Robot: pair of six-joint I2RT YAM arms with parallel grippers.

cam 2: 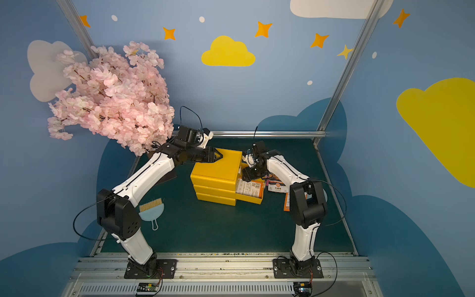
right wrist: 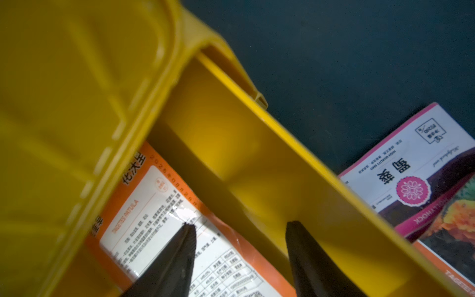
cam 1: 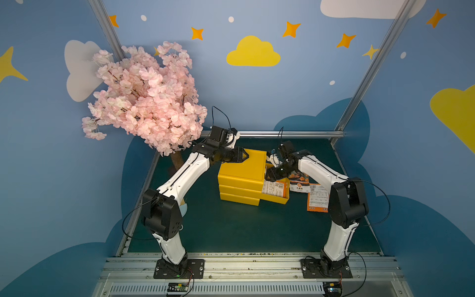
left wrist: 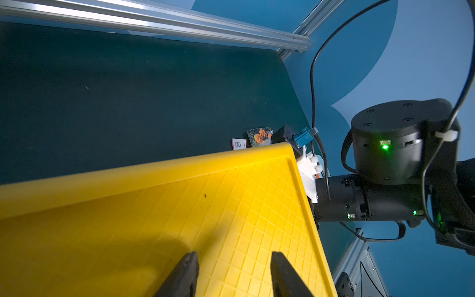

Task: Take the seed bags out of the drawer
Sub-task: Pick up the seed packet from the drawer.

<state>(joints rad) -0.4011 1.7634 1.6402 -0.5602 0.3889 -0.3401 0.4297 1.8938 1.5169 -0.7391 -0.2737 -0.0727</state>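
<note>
Seed bags are lying in 2 places by the yellow drawer cabinet (cam 1: 240, 172): inside its open drawer (cam 1: 273, 200) and on the dark green mat (cam 1: 218, 226) to its right.

Nearest the camera, left of the cabinet, a pale blue dustpan with a brush (cam 2: 151, 213) is lying on the mat. Right of the cabinet, an orange-edged packet (cam 1: 318, 198) is lying flat with its printed white back up. Just beyond it, a packet with an orange flower photo and a white label (cam 1: 298, 182) is lying beside the drawer. The right wrist view is also showing a pink-bordered packet (right wrist: 411, 159) just outside the drawer wall.

The drawer is standing pulled out on the cabinet's right side. It is holding 1 packet (cam 1: 272, 187), back up and partly tucked under the cabinet body.

The right gripper (cam 1: 270, 176) is reaching down into the drawer with its jaws apart and nothing clamped. One fingertip (right wrist: 189, 231) appears to be touching that packet's back.

The left gripper (cam 1: 245, 156) is sitting at the far left corner of the cabinet top, jaws apart and empty. I cannot tell whether it is pressing down.

Behind and left of the cabinet, a pink blossom tree (cam 1: 144, 100) is standing.
</note>
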